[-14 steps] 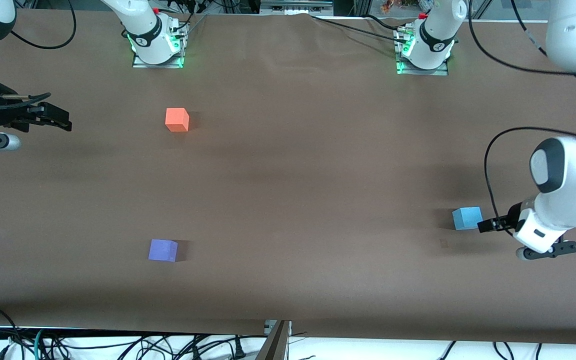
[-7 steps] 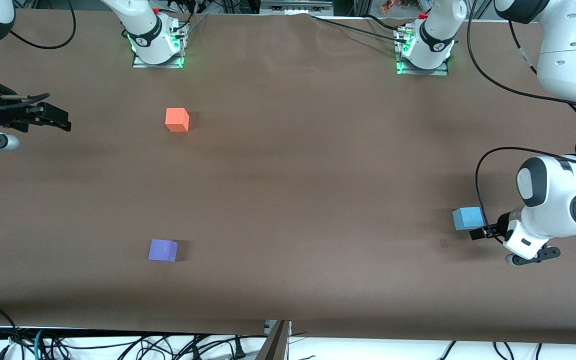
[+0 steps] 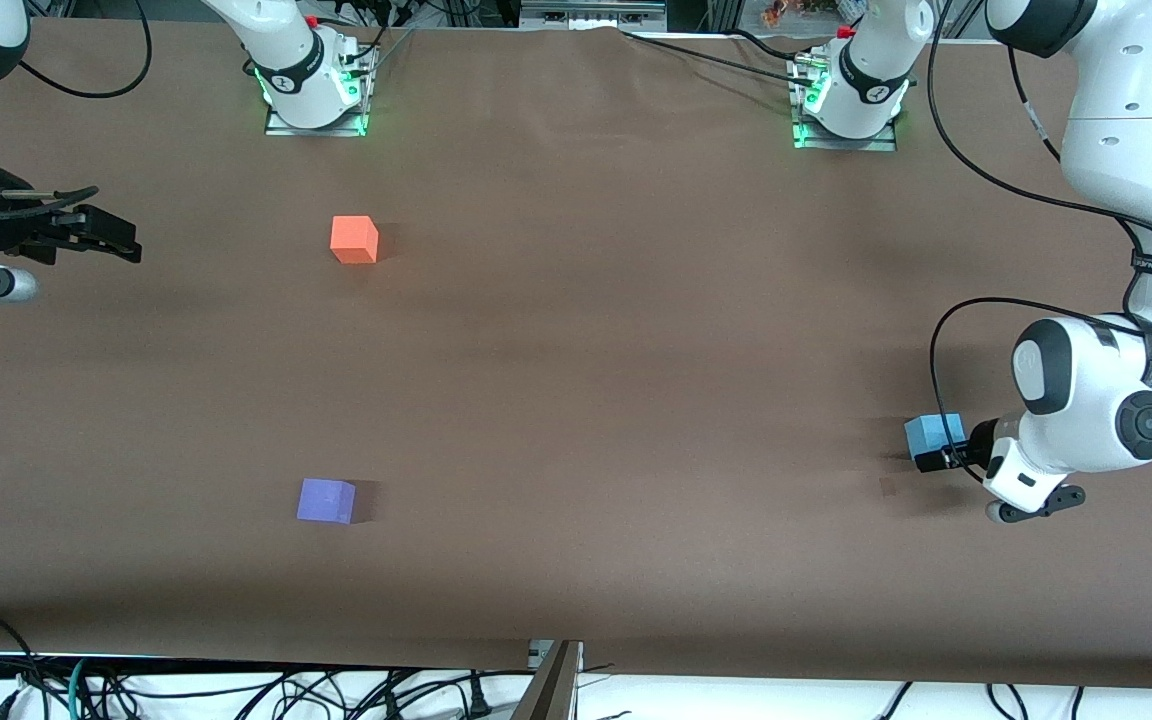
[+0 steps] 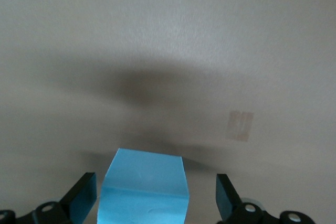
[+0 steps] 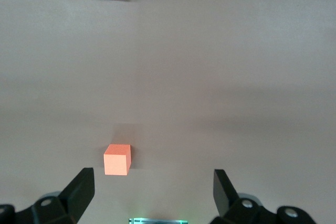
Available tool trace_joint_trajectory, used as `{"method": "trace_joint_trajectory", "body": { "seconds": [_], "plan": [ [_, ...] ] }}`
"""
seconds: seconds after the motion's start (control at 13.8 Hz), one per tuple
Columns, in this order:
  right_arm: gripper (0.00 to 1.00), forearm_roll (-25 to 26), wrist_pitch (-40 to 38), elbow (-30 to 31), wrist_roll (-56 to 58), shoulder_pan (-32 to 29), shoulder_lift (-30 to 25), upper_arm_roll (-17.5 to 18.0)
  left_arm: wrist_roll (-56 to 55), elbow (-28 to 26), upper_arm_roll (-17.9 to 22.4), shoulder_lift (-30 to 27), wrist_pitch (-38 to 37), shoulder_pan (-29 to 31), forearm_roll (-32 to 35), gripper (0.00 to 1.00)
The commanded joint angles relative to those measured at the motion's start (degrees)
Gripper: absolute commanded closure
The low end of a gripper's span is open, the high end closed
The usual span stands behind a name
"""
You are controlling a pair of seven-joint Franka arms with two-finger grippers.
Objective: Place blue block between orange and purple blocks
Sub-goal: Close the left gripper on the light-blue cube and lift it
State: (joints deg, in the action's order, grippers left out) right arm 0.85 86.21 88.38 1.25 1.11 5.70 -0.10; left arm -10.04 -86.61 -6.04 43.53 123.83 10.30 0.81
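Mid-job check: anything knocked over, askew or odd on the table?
Nothing stands out. The orange block, purple block and blue block all sit flat. The left gripper is open around the blue block; the right gripper waits open at the right arm's end.

My left pincer [image 3: 936,460] covers part of the blue block [image 3: 929,433]; my left wrist view cuts the block's near face off at its edge

Brown paper-covered table [image 3: 576,350] carrying three cubes.
Matte orange cube [image 3: 354,240], violet-purple cube [image 3: 326,500] and sky-blue cube [image 3: 931,432] are resting directly on it.
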Motion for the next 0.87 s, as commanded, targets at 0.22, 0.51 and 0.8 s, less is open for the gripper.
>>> {"method": "trace_joint_trajectory", "body": {
  "seconds": [0.22, 0.51, 0.8],
  "plan": [
    [0.0, -0.06, -0.25, -1.11, 0.77, -0.76, 0.45, -0.17, 6.88, -4.18, -0.11, -0.99, 0.53, 0.15, -0.63, 0.0],
    [0.0, -0.06, -0.25, -1.11, 0.77, -0.76, 0.45, -0.17, 7.23, -3.92, -0.02, -0.99, 0.27, -0.11, -0.54, 0.09],
    [0.0, -0.15, -0.25, -1.11, 0.68, -0.68, 0.45, -0.08, 9.43, -3.39, 0.07, -1.08, -1.13, -0.37, -0.46, 1.0]
  ]
}}
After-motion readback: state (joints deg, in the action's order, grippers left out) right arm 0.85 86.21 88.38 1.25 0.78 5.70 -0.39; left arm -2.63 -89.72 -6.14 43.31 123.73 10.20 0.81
